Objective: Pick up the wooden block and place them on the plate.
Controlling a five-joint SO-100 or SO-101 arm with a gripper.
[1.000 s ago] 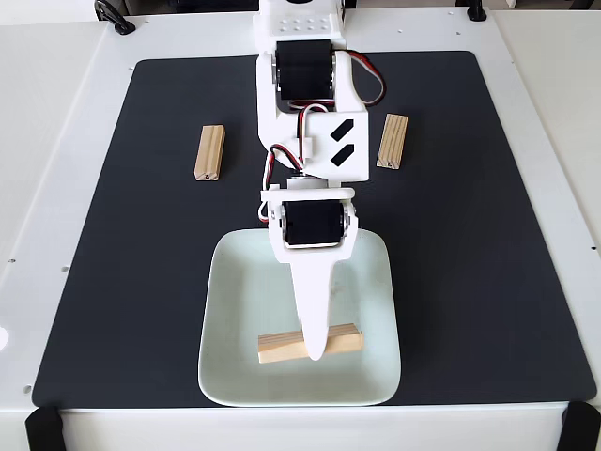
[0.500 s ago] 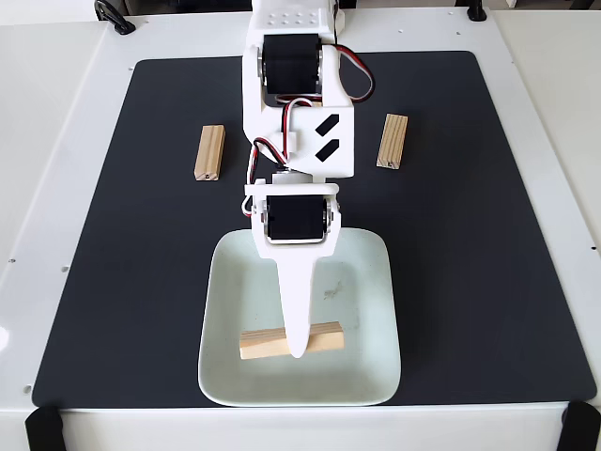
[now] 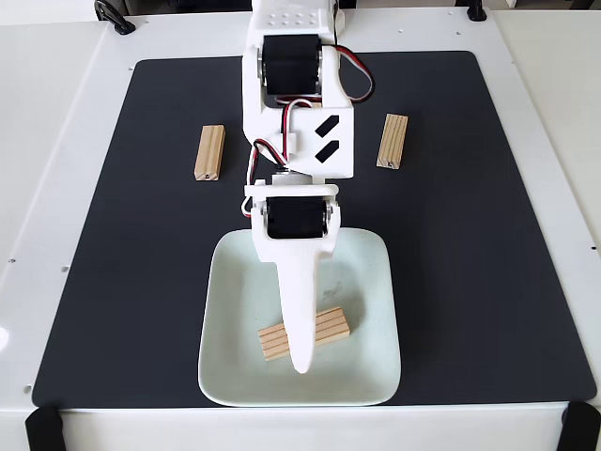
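The pale mint-white square plate [image 3: 210, 310] sits at the near middle of the black mat. One wooden block [image 3: 331, 326] lies flat on it, grooved face up and slightly slanted. My gripper [image 3: 302, 362] reaches over the plate from the far side. Its long white upper finger [image 3: 301, 310] crosses the block's middle and ends just past it. The lower finger is hidden underneath. The block rests loose on the plate, so the jaws stand open. Two more wooden blocks lie on the mat, one at the far left [image 3: 209, 152] and one at the far right [image 3: 392, 141].
The black mat [image 3: 470, 282] covers a white table, with bare mat on both sides of the plate. The arm's white body and black servos [image 3: 299, 103] stand over the far middle, between the two outer blocks. Black clamps sit at the near table corners [image 3: 42, 427].
The gripper carried the block leftward over the plate. The block has now dropped flat with its grooved face up, and the finger tip sits a little nearer the plate's front rim.
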